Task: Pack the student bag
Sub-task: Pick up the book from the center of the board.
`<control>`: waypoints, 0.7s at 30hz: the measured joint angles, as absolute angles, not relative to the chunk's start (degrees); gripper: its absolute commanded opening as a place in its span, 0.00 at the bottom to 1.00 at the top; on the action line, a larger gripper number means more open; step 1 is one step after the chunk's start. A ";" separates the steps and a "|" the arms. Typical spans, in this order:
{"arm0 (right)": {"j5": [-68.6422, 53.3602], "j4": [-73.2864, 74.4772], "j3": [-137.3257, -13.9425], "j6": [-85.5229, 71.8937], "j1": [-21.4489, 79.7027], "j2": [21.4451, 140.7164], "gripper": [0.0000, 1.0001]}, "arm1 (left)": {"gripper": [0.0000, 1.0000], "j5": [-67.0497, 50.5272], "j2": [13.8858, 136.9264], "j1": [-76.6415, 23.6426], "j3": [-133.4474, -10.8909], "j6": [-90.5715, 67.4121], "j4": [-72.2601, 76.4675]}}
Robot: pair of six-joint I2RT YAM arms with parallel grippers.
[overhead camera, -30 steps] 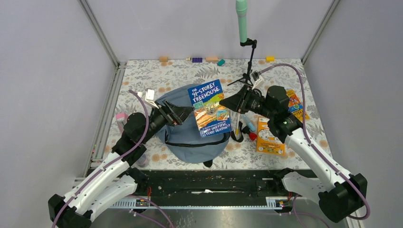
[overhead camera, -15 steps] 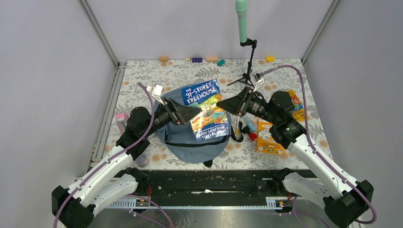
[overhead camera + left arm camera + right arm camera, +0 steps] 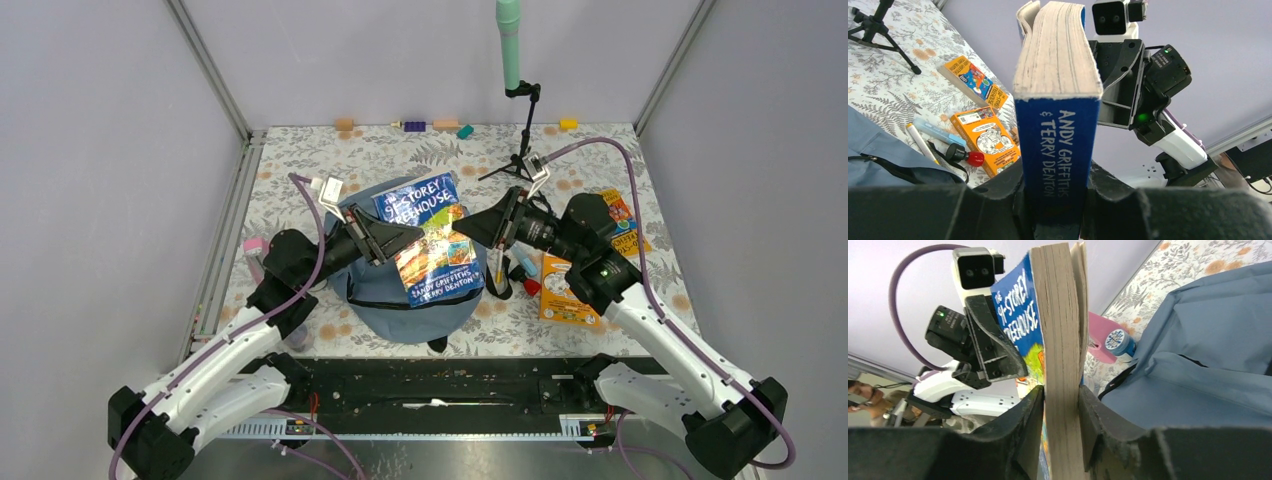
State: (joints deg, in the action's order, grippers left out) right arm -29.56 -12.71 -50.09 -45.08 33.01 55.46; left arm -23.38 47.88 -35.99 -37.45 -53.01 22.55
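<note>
Bag (image 3: pixel 378 287) lies flat on the table (image 3: pixel 300 160) beneath both arms; soft and floppy, probably best gripped by the fabric beside its zip. Book (image 3: pixel 430 250), stiff and fairly heavy, hangs above it, left gripper (image 3: pixel 1055 187) clamping the spine, right gripper (image 3: pixel 1062 415) clamping the page edge.

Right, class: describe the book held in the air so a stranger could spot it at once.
Find the grey-blue student bag mid-table. Above it, the left gripper and right gripper clamp one book. Its cover is blue; the two orange books lie flat.
</note>
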 measured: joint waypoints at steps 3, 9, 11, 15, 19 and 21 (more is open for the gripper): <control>-29.43 -11.53 -50.09 -42.98 33.12 54.94 0.77 | 0.00 -24.10 46.94 -36.14 -37.34 -52.62 22.57; -33.23 -7.18 -51.51 -35.46 33.36 54.76 0.93 | 0.00 -26.33 43.57 -36.71 -37.32 -52.03 22.72; -35.22 -6.15 -51.81 -33.23 33.36 54.28 0.93 | 0.00 -27.00 43.42 -36.71 -37.32 -52.01 23.27; -41.56 -7.64 -51.55 -33.36 33.39 54.08 0.93 | 0.00 -27.64 43.46 -36.71 -37.32 -52.01 24.03; -46.63 -13.37 -50.24 -36.91 33.71 54.98 0.91 | 0.00 -28.08 43.88 -36.71 -37.32 -52.01 24.43; -47.99 -14.98 -49.89 -38.24 34.11 55.77 0.89 | 0.00 -28.45 44.40 -36.71 -37.32 -52.01 25.12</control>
